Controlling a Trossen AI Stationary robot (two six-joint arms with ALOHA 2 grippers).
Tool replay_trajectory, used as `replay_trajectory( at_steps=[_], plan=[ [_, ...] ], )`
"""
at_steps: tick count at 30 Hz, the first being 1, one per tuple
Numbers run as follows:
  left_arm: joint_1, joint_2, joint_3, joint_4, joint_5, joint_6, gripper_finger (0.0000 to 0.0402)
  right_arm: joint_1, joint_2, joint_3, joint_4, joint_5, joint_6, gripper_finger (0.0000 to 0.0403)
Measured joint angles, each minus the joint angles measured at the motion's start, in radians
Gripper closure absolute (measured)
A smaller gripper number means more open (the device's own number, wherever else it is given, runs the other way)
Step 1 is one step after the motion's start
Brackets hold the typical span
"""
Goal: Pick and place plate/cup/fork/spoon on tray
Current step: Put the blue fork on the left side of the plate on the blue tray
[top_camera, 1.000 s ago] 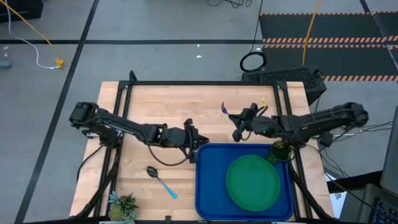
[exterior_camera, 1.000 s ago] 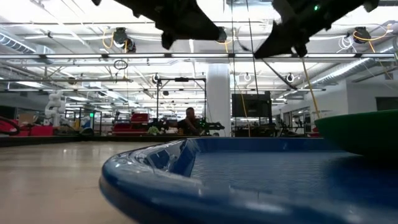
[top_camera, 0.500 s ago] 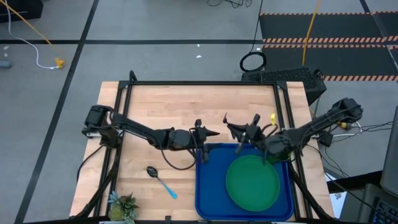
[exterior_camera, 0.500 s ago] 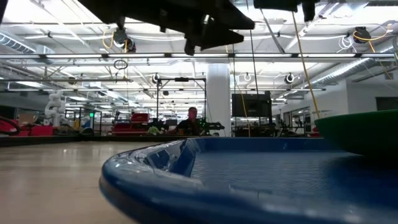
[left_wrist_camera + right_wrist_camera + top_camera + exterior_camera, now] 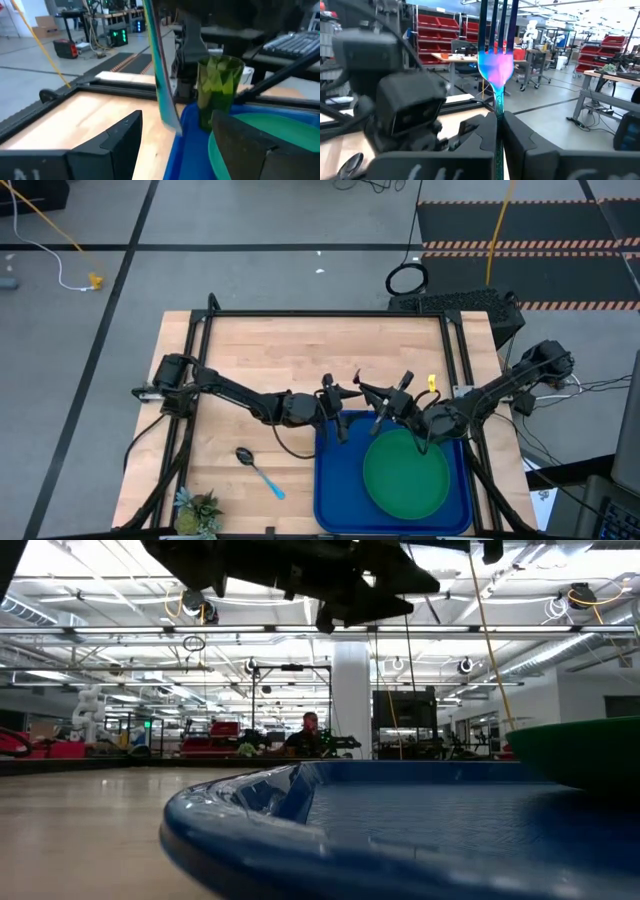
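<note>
My right gripper [image 5: 497,120] is shut on the fork [image 5: 496,65] and holds it upright over the far left part of the blue tray [image 5: 335,490]. My left gripper [image 5: 177,120] is open at the tray's far left corner. Its fingers stand on either side of the fork's hanging handle [image 5: 162,75] without touching it. The olive cup [image 5: 219,90] stands upright in the tray behind the fork; in the high view my right arm hides it. The green plate [image 5: 405,472] lies flat in the tray. The spoon [image 5: 258,470] lies on the table left of the tray. My right gripper pinches the fork's handle just below the head [image 5: 498,107] between its two fingers. The fingers come level from the table's right and lie across the fork. The fork stands nearly upright, tines up and lifted clear, its lower handle end [image 5: 171,120] hanging over the tray's rim.
A spiky potted plant [image 5: 197,510] stands at the table's near left corner. A black frame [image 5: 320,313] runs around the far part of the table. Bare wood [image 5: 260,355] stretches across the far left.
My left gripper has gone toward the table's right edge, from beside the tray to over its far left corner. My right gripper has carried the fork a little toward the near edge and the left gripper, and its arm now covers the cup in the high view.
</note>
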Motion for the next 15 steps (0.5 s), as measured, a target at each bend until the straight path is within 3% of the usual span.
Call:
replay_trajectory(
  at_steps=[10, 15],
  plan=[
    [0.003, 0.006, 0.024, 0.003, 0.032, -0.01, 0.0164, -0.011, 0.016, 0.0, 0.054, -0.002, -0.015, 0.04],
    [0.01, 0.006, 0.024, 0.002, 0.032, -0.014, 0.0211, -0.011, 0.016, 0.0, 0.059, -0.005, -0.015, 0.04]
  ],
)
